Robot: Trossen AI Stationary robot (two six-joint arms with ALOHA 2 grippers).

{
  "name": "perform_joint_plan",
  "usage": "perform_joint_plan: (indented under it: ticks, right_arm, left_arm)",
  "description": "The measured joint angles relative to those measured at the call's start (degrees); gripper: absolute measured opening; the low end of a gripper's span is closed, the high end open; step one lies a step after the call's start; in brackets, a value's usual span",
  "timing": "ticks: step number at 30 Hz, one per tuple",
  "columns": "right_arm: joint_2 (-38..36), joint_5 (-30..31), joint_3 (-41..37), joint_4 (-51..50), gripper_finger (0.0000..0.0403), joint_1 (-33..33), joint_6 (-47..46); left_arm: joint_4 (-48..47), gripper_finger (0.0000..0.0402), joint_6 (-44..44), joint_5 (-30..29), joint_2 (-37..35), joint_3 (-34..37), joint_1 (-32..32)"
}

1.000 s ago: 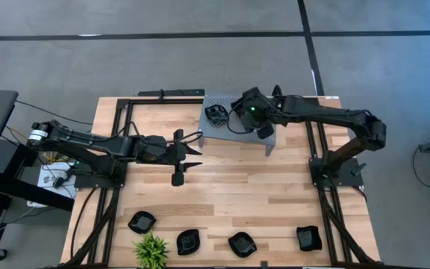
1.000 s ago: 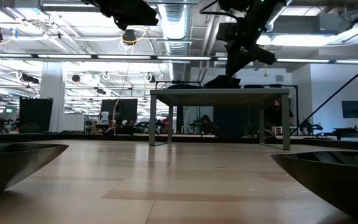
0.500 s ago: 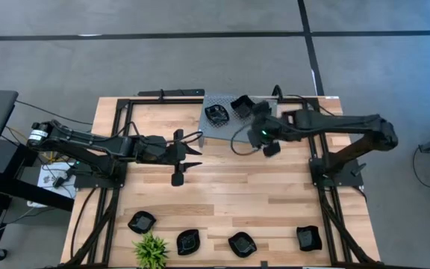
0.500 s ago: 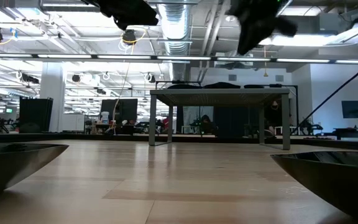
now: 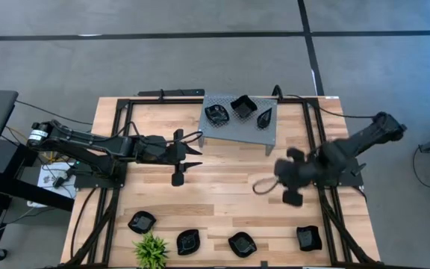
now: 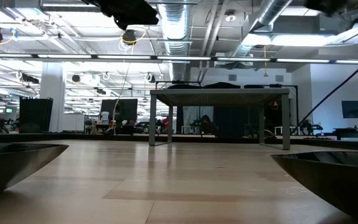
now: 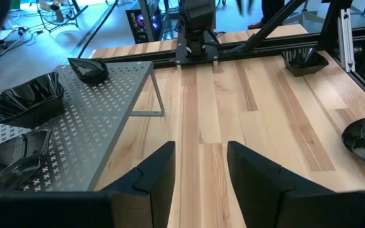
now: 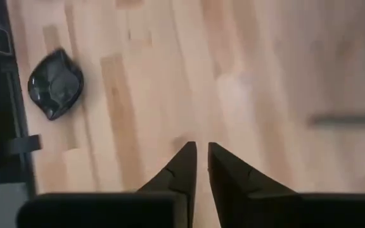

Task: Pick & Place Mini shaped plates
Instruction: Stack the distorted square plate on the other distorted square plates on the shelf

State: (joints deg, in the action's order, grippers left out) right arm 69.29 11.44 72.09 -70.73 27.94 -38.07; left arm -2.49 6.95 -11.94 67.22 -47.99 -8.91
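The right arm is held high over the wooden table (image 5: pixel 230 187), on the near side of the grey shelf (image 5: pixel 239 123). The right gripper (image 5: pixel 286 179) hangs above bare wood and looks blurry from above. Its two dark fingers (image 8: pixel 184 166) stand close together with only a thin gap between them. Nothing sits between them, so they hold nothing and touch nothing.

One black plate (image 8: pixel 55 83) lies on the wood ahead of that gripper and off to one side, well apart from it.

Three small black plates lie on top of the grey shelf: a wavy one (image 5: pixel 216 114), a square one (image 5: pixel 242 105) and a leaf-shaped one (image 5: pixel 264 117). They are well away from the right gripper.

Four more black plates sit in a row along the table edge farthest from the shelf (image 5: pixel 142 222) (image 5: pixel 189 241) (image 5: pixel 242 243) (image 5: pixel 307 238). A small green plant (image 5: pixel 151 250) stands between the first two.

The left arm stretches flat across the table beside the shelf. The left gripper (image 5: pixel 192 161) waits there with its fingers (image 7: pixel 157 174) partly open, holding nothing. The shelf plates are just off to its side.
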Motion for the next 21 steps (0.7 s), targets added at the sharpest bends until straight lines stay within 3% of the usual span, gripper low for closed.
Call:
perform_joint_plan:
  ticks: [5, 10, 17, 21]
  right_arm:
    - [3.09, -4.34, -8.40, 5.25, 0.0039, 9.60, -22.09]
    - [9.45, -9.80, -11.62, 7.99, 0.0053, 16.44, -39.17]
    - [20.96, -27.32, -11.53, 12.96, 0.0075, 20.99, -51.50]
    - [27.24, -34.94, -11.53, 20.66, 0.0087, 22.35, -54.12]
  left_arm:
    - [0.01, 0.0145, 0.01, 0.00, 0.00, 0.00, 0.00]
    - [0.01, 0.0145, 0.01, 0.02, 0.00, 0.00, -0.01]
    - [0.04, 0.0145, 0.13, 0.02, 0.00, 0.00, 0.01]
    - [1.52, 0.0145, 2.89, 0.00, 0.00, 0.00, 0.07]
